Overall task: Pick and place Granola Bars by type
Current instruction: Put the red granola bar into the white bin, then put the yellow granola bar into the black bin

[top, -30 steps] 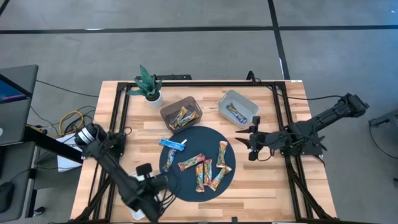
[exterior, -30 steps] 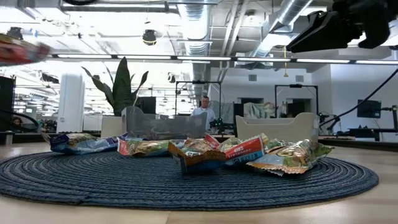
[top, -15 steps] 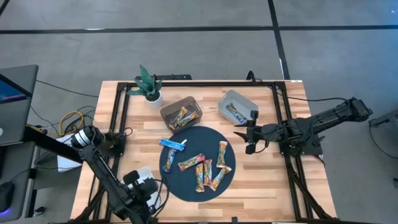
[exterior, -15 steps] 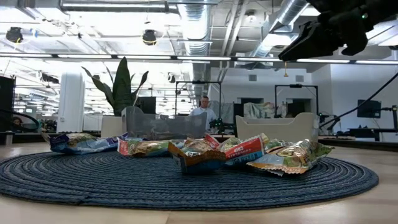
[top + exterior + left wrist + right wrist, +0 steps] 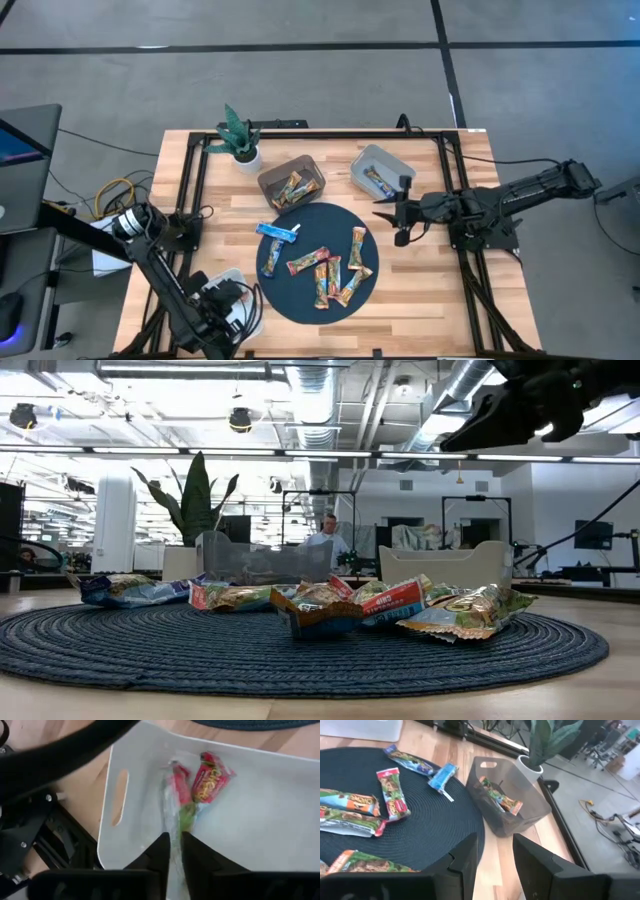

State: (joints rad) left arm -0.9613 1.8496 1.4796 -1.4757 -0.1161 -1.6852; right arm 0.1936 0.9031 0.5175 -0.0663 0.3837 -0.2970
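Wooden worktop (image 5: 500, 285) is seen carrying a dark round woven mat (image 5: 300, 300) at the centre of the high view, on which most Granola Bars (image 5: 325, 272) are scattered, while others lie in a dark bin (image 5: 268, 181) and a grey bin (image 5: 362, 160) toward the upper centre, beside a potted plant (image 5: 238, 138). At the lower left, the left pincer (image 5: 174, 851) is held over a white tray (image 5: 260, 820), its fingers nearly closed with only a narrow slit between them and a red-wrapped bar just being let go, another lying in the tray just beyond. The right pincer (image 5: 397, 222) is held above the mat's upper-right edge, its fingers parted and empty.
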